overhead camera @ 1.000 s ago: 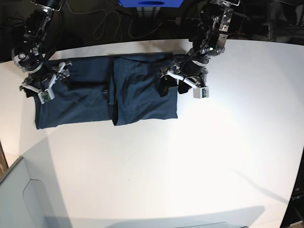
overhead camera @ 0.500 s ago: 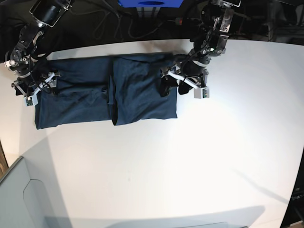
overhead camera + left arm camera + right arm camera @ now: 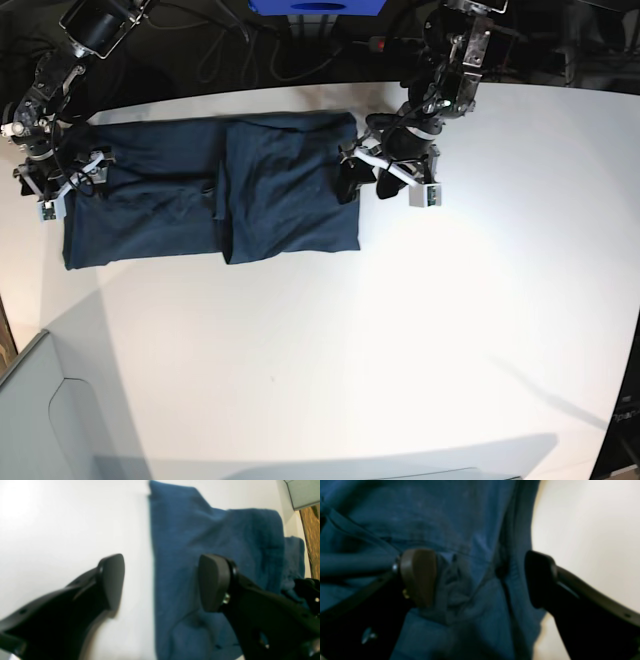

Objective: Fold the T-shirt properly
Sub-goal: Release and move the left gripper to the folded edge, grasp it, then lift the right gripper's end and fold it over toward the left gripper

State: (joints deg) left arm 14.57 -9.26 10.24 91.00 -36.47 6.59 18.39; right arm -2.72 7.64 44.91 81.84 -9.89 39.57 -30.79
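The dark navy T-shirt (image 3: 280, 190) lies flat on the white table (image 3: 400, 330), with its right part folded over into a thicker panel. My left gripper (image 3: 365, 185) is at the shirt's right edge. In the left wrist view the left gripper (image 3: 160, 580) stands open, one finger (image 3: 111, 580) over bare table and the other above the T-shirt (image 3: 212, 530). My right gripper (image 3: 68, 185) is at the shirt's left end. Seen from the right wrist, the right gripper (image 3: 480, 580) is open and straddles bunched fabric of the T-shirt (image 3: 432, 510) near its edge.
A grey bin (image 3: 40, 420) fills the front left corner and shows as a grey bin (image 3: 302, 492) in the left wrist view. A blue object (image 3: 315, 6) and cables lie beyond the table's far edge. White tabletop spreads in front and to the right.
In the base view my right gripper has moved left, from over the shirt to its left end. The whole shirt has shifted slightly left. The left gripper has hardly moved.
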